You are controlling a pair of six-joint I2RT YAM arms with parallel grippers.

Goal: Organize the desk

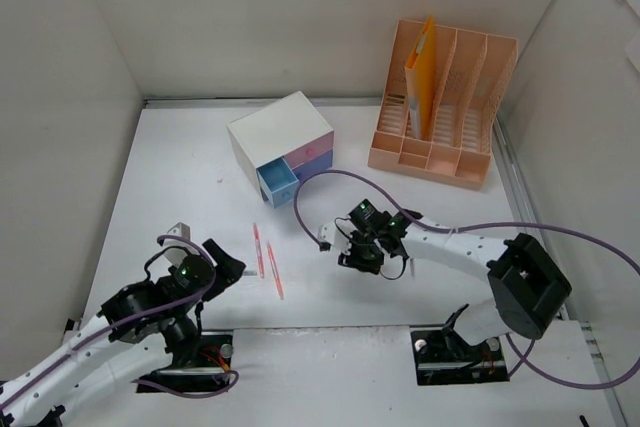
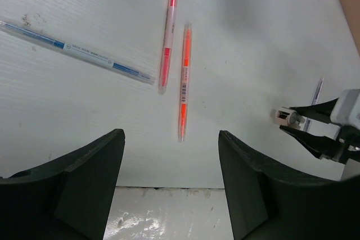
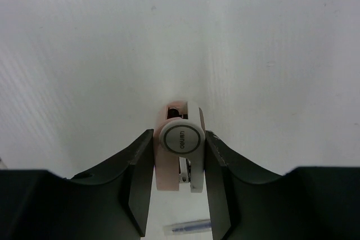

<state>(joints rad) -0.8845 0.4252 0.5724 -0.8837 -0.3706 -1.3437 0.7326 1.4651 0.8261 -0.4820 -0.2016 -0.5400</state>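
In both wrist views the right tool (image 3: 179, 139) is seen pinching a pink object (image 3: 167, 167); its round label cannot be read. The left tool (image 2: 171, 134) is held spread above the table (image 2: 253, 54), which lies beneath both arms.

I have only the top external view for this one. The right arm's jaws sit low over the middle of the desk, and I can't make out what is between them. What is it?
Observer: A small pink and white item with a round labelled end. The right wrist view shows the right gripper with a finger against each side of it.
Operator: Anything in the left jaws?
Observer: No. The left wrist view shows the left gripper open, with only bare desk between its fingers.
Operator: I count two pens ahead of it.
Observer: There are three. A blue pen lies left of the two orange pens. Only the left wrist view shows it clearly.
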